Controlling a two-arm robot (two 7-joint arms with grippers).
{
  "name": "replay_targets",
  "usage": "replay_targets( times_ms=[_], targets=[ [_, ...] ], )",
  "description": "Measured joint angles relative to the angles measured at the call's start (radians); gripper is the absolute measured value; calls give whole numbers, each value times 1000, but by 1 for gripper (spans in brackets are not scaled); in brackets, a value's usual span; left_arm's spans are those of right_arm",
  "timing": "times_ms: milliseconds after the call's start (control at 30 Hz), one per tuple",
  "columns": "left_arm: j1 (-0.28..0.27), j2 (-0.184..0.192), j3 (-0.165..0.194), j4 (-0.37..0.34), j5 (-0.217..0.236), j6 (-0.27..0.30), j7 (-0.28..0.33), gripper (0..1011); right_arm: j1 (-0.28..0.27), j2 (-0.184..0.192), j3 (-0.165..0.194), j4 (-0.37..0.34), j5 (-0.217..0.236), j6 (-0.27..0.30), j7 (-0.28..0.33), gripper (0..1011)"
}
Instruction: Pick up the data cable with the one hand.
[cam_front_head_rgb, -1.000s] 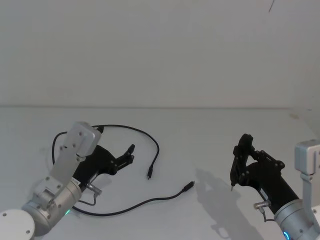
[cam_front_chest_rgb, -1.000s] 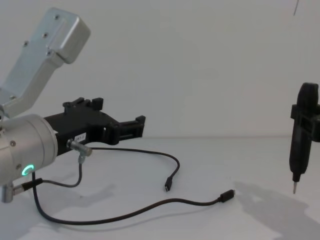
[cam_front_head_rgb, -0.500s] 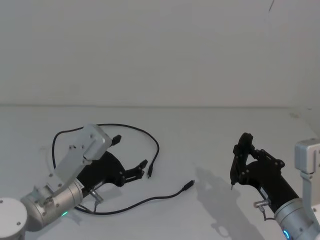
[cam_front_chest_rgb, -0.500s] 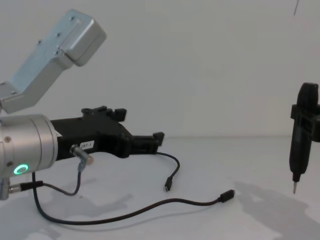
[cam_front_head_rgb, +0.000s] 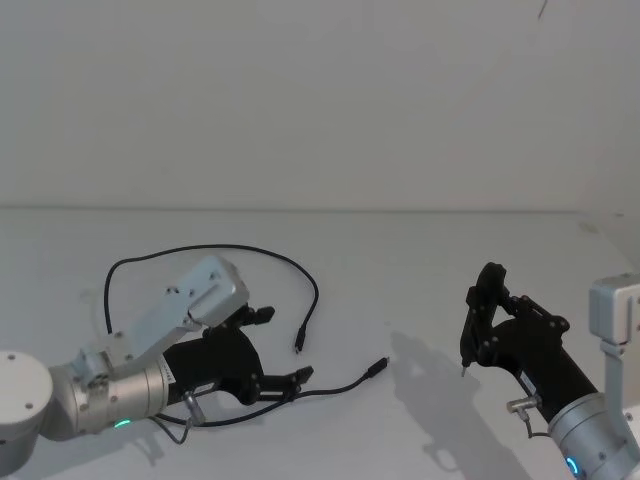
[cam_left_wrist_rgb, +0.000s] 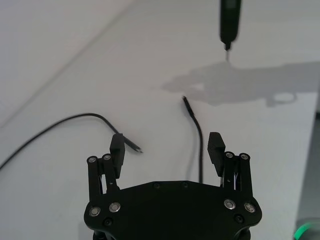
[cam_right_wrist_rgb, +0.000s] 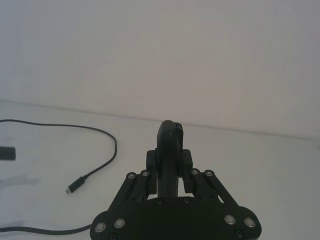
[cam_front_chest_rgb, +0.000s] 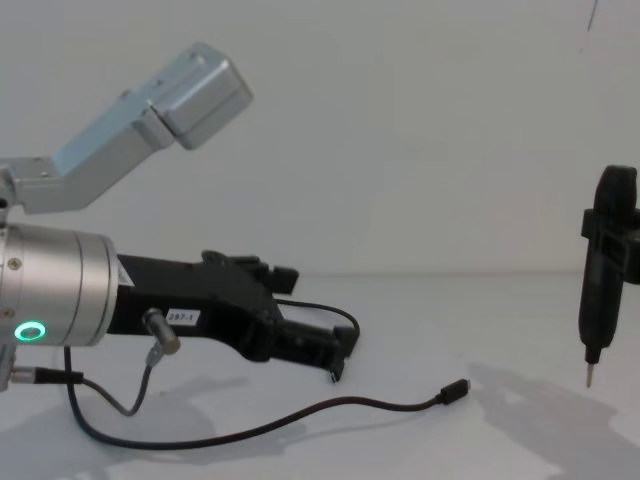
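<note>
Gaping over data cable (cam_left_wrist_rgb: 199, 136), left gripper (cam_left_wrist_rgb: 167, 144) hides its middle; right gripper (cam_right_wrist_rgb: 170, 162) grips tool (cam_front_chest_rgb: 597, 300).

Black data cable (cam_left_wrist_rgb: 200, 155); black left tool (cam_left_wrist_rgb: 166, 139), green ring light (cam_front_chest_rgb: 30, 331); white table (cam_front_head_rgb: 420, 270).

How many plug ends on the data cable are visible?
2. First plug by the open left gripper's fingertips; second plug on the table, farther toward the right gripper clamping a pen-shaped tool. Neither looks hidden.
</note>
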Motion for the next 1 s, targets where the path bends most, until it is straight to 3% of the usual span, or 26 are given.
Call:
replay_targets(
  times_ms=[300,1000],
  targets=[
    [-83,7,56,51,-4,89,-110,1001,0,0,0,0,0,0,0,279],
    [-165,-20,117,132,-7,177,-163,1001,0,0,0,0,0,0,0,279]
  ],
)
